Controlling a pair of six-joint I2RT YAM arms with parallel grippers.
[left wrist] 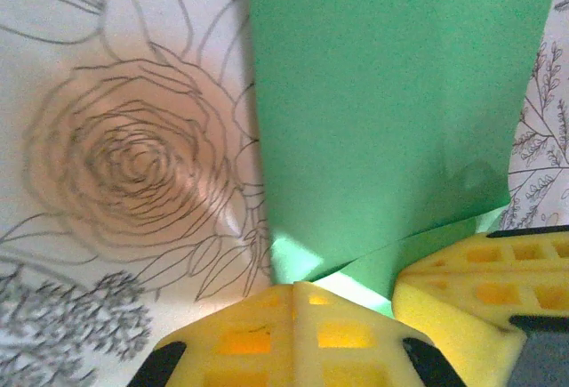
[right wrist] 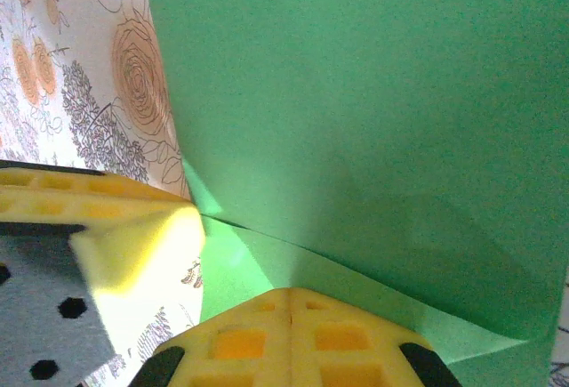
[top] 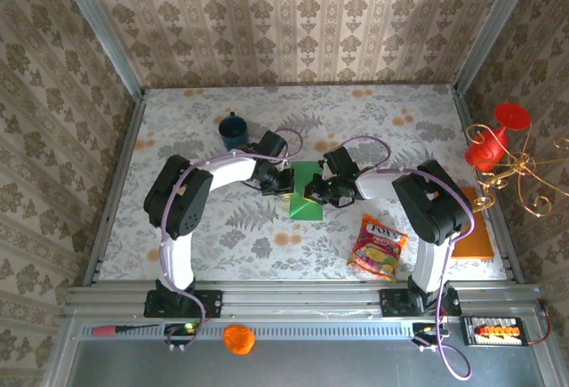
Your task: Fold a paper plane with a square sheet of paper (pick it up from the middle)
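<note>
— Closest to the left wrist camera, the left gripper (left wrist: 293,291) has its yellow waffle-grid pads pressed fully together, tips touching the near edge of the square sheet of paper (left wrist: 382,93). I can't tell whether a layer is nipped between them.
— And the right gripper (right wrist: 292,294)?
— Likewise closed tight, tips at a raised diagonal fold.
— How will it handle?
— It's thin, light, floppy, smooth matte green. It will likely slide on the floral-printed tabletop (left wrist: 116,156) and crease wherever it's pinched. I'd grip lightly, at an edge or the fold.
— Where does it lie?
— Mid-tabletop, between both arms, with the blue mug (top: 234,129) beyond it, well apart.
</note>
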